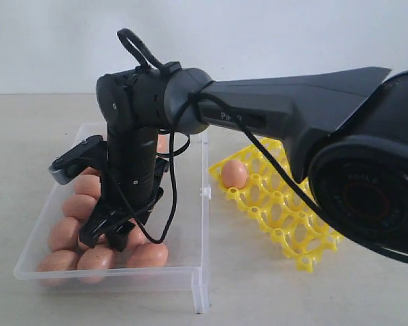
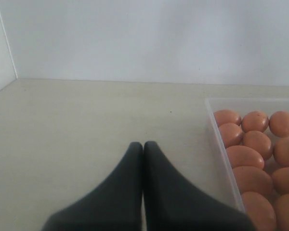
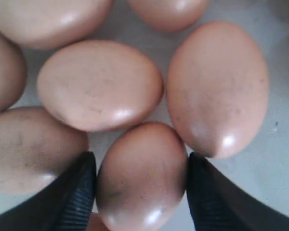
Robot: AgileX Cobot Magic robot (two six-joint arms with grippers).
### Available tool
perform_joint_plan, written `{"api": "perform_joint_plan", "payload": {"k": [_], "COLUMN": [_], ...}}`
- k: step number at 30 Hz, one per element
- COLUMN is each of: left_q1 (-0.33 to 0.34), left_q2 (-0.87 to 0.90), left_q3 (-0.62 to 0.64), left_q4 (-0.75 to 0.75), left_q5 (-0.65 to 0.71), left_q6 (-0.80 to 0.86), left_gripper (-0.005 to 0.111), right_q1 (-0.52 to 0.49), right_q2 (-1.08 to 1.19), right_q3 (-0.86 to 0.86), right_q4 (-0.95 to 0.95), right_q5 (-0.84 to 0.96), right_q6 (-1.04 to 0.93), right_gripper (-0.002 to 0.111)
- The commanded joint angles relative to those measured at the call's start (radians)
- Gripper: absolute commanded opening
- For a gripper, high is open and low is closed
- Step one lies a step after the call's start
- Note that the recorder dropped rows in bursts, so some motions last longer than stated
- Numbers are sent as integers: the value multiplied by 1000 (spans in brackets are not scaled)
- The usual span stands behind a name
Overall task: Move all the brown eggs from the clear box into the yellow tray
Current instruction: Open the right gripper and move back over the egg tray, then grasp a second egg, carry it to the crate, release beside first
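Observation:
Several brown eggs (image 1: 147, 255) lie in the clear box (image 1: 122, 278) on the left of the exterior view. One brown egg (image 1: 234, 174) sits in a cup at the far end of the yellow tray (image 1: 285, 210). My right gripper (image 1: 115, 234) reaches down into the box among the eggs. In the right wrist view it (image 3: 141, 166) is closed on one egg (image 3: 142, 178) that still lies among the others. My left gripper (image 2: 143, 144) is shut and empty over bare table, beside the box wall (image 2: 224, 149) and its eggs (image 2: 244, 157).
The right arm's dark forearm (image 1: 292, 109) crosses above the yellow tray and hides part of it. A loose black cable (image 1: 170, 204) hangs beside the wrist over the box. A white wall (image 1: 258, 34) backs the beige table (image 1: 245, 285).

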Motion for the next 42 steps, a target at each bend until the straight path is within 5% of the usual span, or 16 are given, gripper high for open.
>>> {"api": "perform_joint_plan", "payload": {"k": [1, 2, 3, 14, 17, 23, 27, 33, 35, 38, 39, 42], "left_q1": [-3, -3, -3, -3, -3, -3, -3, -3, -3, -3, -3, -3], "left_q2": [-3, -3, -3, -3, -3, -3, -3, -3, -3, -3, -3, -3], "left_q3": [-4, -4, -4, -4, -4, -4, -4, -4, -4, -4, -4, -4], "left_q4": [-5, -5, -5, -5, -5, -5, -5, -5, -5, -5, -5, -5], "left_q5": [-1, -1, -1, -1, -1, -1, -1, -1, -1, -1, -1, -1], "left_q6": [1, 1, 1, 1, 1, 1, 1, 1, 1, 1, 1, 1], "left_gripper": [-4, -4, -4, -4, -4, -4, -4, -4, -4, -4, -4, -4], "right_q1": [-3, -3, -3, -5, -3, -54, -200, -453, -526, -622, -660, -752], "right_q2": [4, 4, 2, -199, -318, -673, -829, -828, -807, -753, -721, -609], "right_q3": [-5, -5, -5, -3, 115, 731, 1075, 1227, 1210, 1135, 1104, 961], "right_q4": [-26, -39, -59, -179, -135, -295, -193, -7, -145, -698, -1061, -1691], "right_q5": [-41, -41, -41, -93, -331, -1075, -1463, -1683, -1653, -1586, -1637, -2033], "right_q6": [19, 19, 24, 227, 273, 458, 465, 465, 497, 849, 1094, 1544], "right_gripper": [21, 5, 1, 0, 0, 0, 0, 0, 0, 0, 0, 0]}}
